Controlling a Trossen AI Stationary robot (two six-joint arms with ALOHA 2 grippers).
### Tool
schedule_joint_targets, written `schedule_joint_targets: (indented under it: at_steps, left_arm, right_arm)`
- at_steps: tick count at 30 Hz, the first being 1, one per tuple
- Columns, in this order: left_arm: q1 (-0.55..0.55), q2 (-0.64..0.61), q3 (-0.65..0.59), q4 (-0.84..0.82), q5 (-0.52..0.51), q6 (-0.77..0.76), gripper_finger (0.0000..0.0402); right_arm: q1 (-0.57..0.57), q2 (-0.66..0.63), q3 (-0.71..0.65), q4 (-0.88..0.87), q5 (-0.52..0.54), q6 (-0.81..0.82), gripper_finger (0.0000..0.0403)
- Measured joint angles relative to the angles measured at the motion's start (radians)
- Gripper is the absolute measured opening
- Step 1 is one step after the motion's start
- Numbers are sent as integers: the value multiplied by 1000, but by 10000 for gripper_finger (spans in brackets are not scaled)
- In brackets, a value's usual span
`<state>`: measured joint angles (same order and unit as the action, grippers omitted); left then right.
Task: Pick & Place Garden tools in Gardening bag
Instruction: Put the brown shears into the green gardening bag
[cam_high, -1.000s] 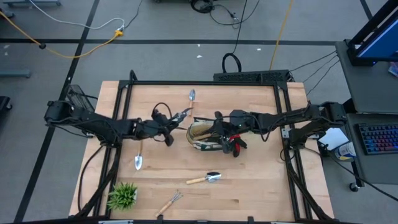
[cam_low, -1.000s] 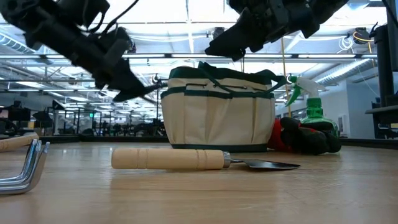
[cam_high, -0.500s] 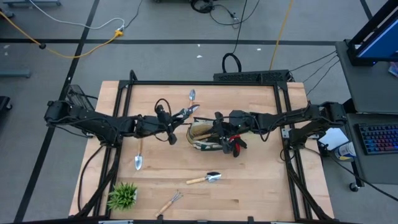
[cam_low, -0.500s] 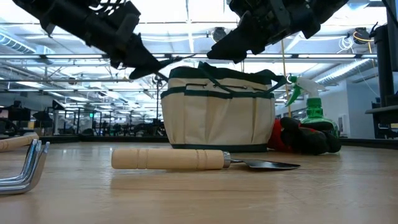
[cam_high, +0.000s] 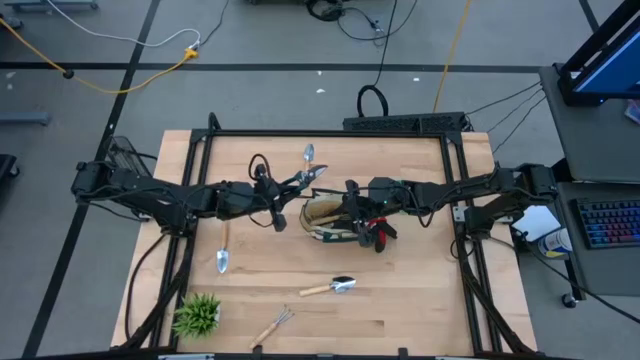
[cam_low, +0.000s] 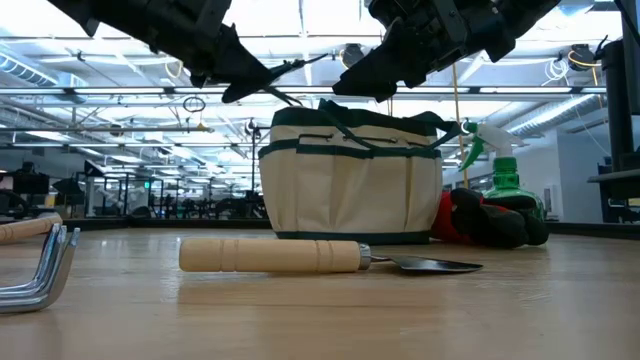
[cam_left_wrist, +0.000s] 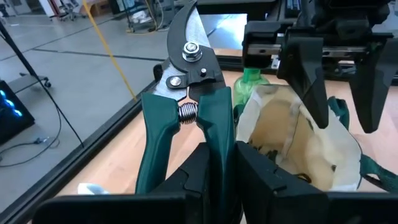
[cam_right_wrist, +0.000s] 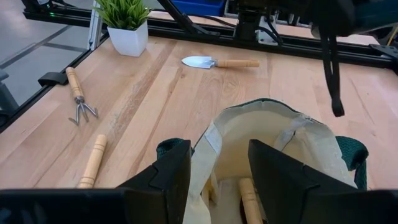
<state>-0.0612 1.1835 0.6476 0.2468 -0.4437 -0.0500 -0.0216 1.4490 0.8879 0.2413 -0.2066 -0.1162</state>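
The cream gardening bag (cam_high: 326, 216) with green trim stands upright at the table's middle; it also shows in the low view (cam_low: 350, 190). My left gripper (cam_high: 284, 196) is shut on green-handled pruners (cam_left_wrist: 186, 74), held in the air just left of the bag, blades toward the table's far right. My right gripper (cam_high: 350, 206) is part open above the bag, holding nothing. A wooden tool handle (cam_right_wrist: 249, 198) lies inside the bag. Red-and-black gloves (cam_low: 485, 220) and a green spray bottle (cam_low: 503, 175) are beside the bag's right side. My left gripper pinches one green handle of the pruners (cam_left_wrist: 219, 134) between its two fingers; the other handle (cam_left_wrist: 152, 143) stands free outside them. The fingers lie along the handle, roughly level. The pruners are lifted clear, blades pointing away from the gripper. My right gripper hovers over the bag's mouth, its fingers apart. It comes from the table's right, slanting down. The bag stands on the table with its mouth open.
A trowel (cam_high: 222, 252) lies at the left, another trowel (cam_high: 332, 287) in front of the bag, a small hand rake (cam_high: 272, 325) near the front edge and a potted plant (cam_high: 197, 315) at the front left. A narrow trowel (cam_high: 308, 156) lies at the far side.
My left gripper has risen and gone toward the bag and the table's far edge, carrying the pruners, which now stand above the height of the bag's rim. My right gripper and the bag have kept still.
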Motion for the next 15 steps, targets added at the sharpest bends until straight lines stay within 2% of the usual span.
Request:
schedule_joint_targets:
  at_steps: [6,12,15]
  left_arm:
    - [-14,0,0,68,2,12,56]
    - [-35,4,0,134,76,39,56]
    - [-46,28,0,151,78,37,56]
  right_arm:
    - [0,0,0,-4,0,0,157]
    - [3,0,0,-10,-3,0,157]
    - [3,0,0,-24,-4,0,157]
